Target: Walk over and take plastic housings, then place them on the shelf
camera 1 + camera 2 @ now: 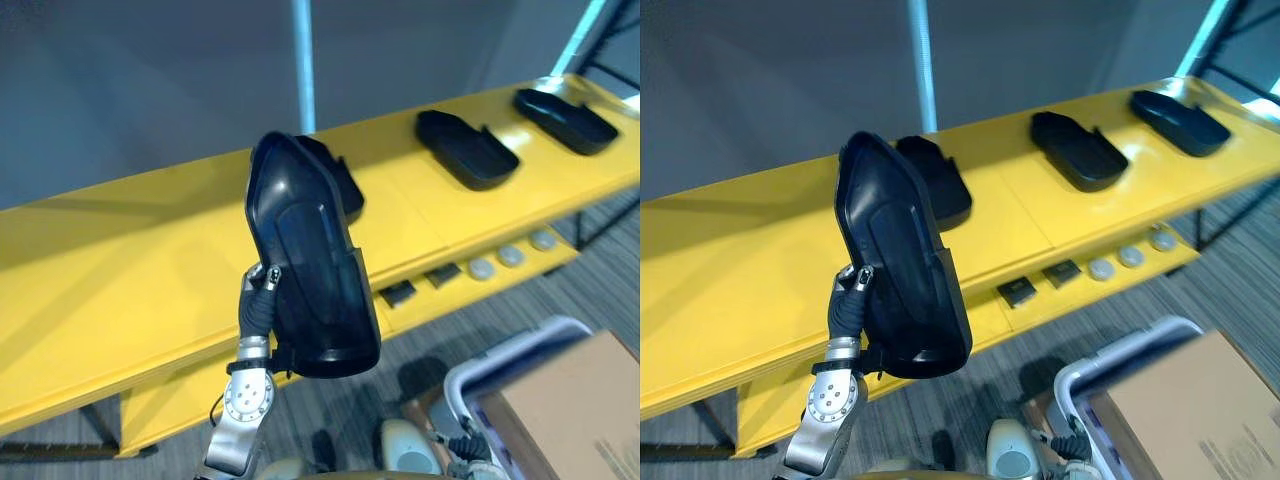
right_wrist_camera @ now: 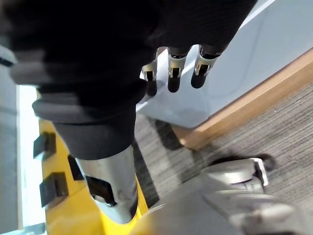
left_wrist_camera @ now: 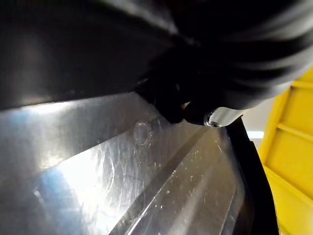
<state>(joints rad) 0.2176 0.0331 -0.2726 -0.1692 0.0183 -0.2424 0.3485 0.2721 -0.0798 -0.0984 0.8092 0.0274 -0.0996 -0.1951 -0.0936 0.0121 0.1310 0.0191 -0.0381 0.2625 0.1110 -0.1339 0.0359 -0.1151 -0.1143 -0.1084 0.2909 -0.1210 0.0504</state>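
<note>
the left hand (image 1: 258, 305) has its fingers closed on the lower left edge of a black plastic housing (image 1: 310, 270), holding it upright and raised in front of the yellow shelf (image 1: 120, 280). in the left wrist view a dark fingertip (image 3: 169, 105) presses on the housing's glossy surface. three more lie on the shelf top: a second housing (image 1: 342, 182) just behind the held one and partly hidden by it, a third housing (image 1: 465, 148) further right, and a fourth housing (image 1: 565, 120) near the right end. on the lower ledge (image 1: 470, 292) sit small dark blocks (image 1: 398, 293) and grey discs (image 1: 511, 256). the right hand (image 2: 176, 66) hangs low, fingers loose and holding nothing, near a white bin (image 1: 500, 365) and a cardboard box (image 1: 570, 410).
</note>
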